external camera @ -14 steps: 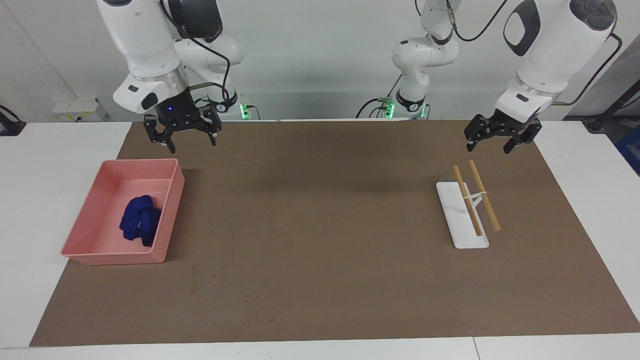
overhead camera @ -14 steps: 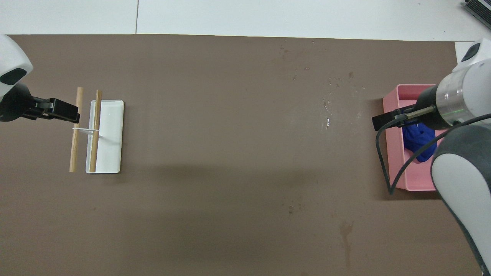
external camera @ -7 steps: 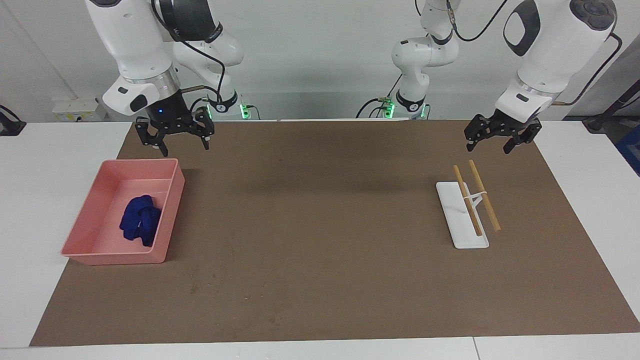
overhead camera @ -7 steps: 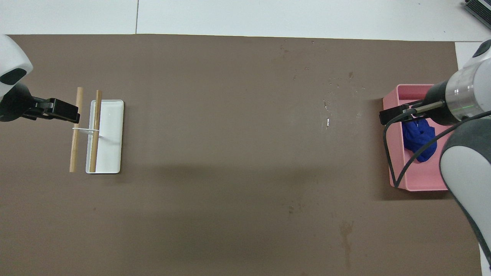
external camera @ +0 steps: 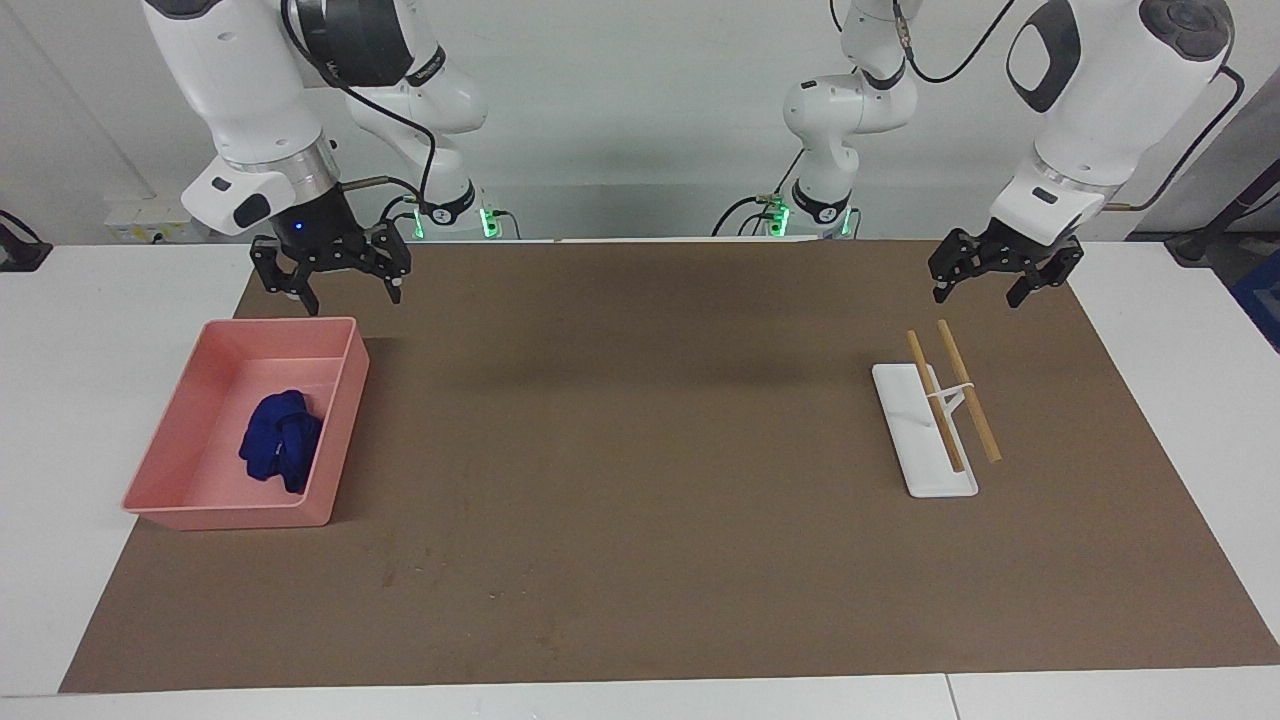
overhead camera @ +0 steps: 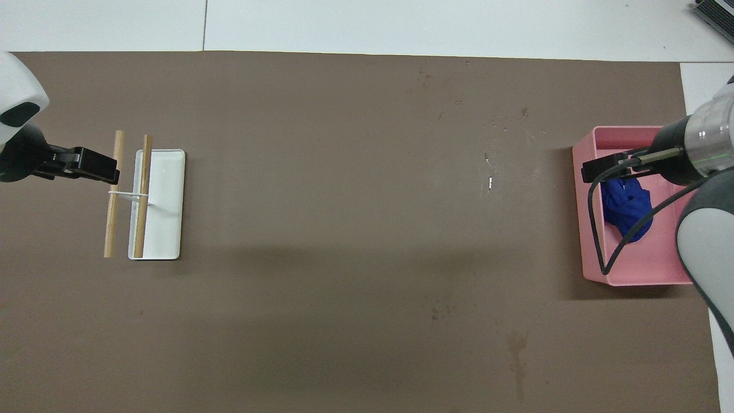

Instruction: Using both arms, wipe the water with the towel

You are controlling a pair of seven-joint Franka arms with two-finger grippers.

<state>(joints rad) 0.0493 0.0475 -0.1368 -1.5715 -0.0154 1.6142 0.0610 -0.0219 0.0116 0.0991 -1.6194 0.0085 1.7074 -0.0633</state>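
Note:
The blue towel lies crumpled in a pink tray at the right arm's end of the mat. The water shows in the overhead view as small glossy drops on the brown mat, beside the tray. My right gripper hangs open and empty over the tray's edge nearest the middle of the mat, well above the towel. My left gripper waits open and empty in the air by the two wooden sticks.
A white rack carrying two wooden sticks stands at the left arm's end of the mat. Small glossy specks dot the mat beside the tray. The right arm's black cable loops over the tray.
My right gripper has drifted toward the right arm's end of the table, coming over the tray's edge. The left arm, towel and rack have not moved.

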